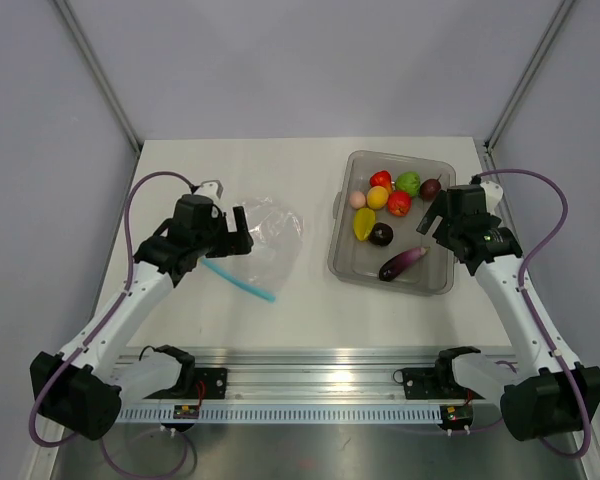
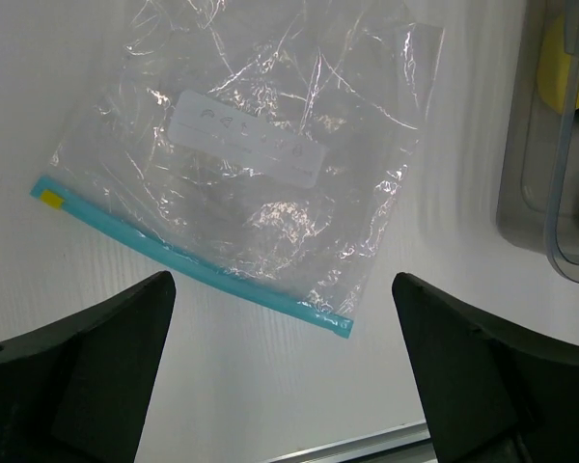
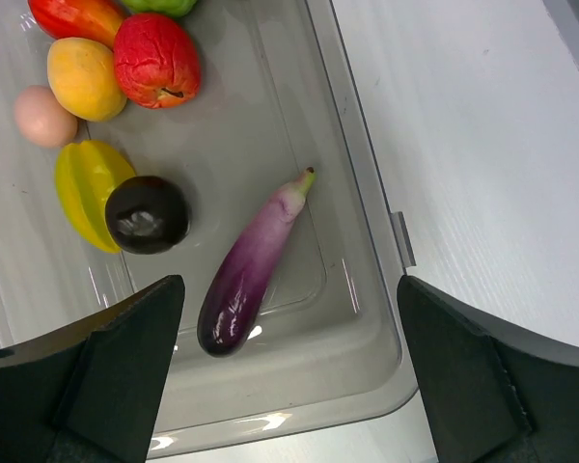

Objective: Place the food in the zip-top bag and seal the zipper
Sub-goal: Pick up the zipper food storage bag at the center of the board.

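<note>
The clear zip-top bag [image 1: 268,232] lies flat on the white table, left of centre, with its light-blue zipper [image 1: 240,279] along the near edge. My left gripper [image 1: 242,232] is open and empty above it. In the left wrist view the bag [image 2: 261,164] and zipper [image 2: 188,262] lie ahead of the left gripper [image 2: 282,289]. The food sits in the grey bin [image 1: 345,262]: the eggplant [image 1: 403,262], a dark round fruit [image 1: 381,234], a yellow starfruit [image 1: 364,222] and others. My right gripper [image 1: 430,220] is open over the bin. In the right wrist view the eggplant [image 3: 251,265] lies beneath the right gripper [image 3: 289,289].
The bin's right wall [image 3: 367,193] stands between the eggplant and bare table. The bin's corner [image 2: 550,193] shows right of the bag. A metal rail [image 1: 310,385] runs along the near table edge. Slanted frame posts [image 1: 100,70] rise at the back corners.
</note>
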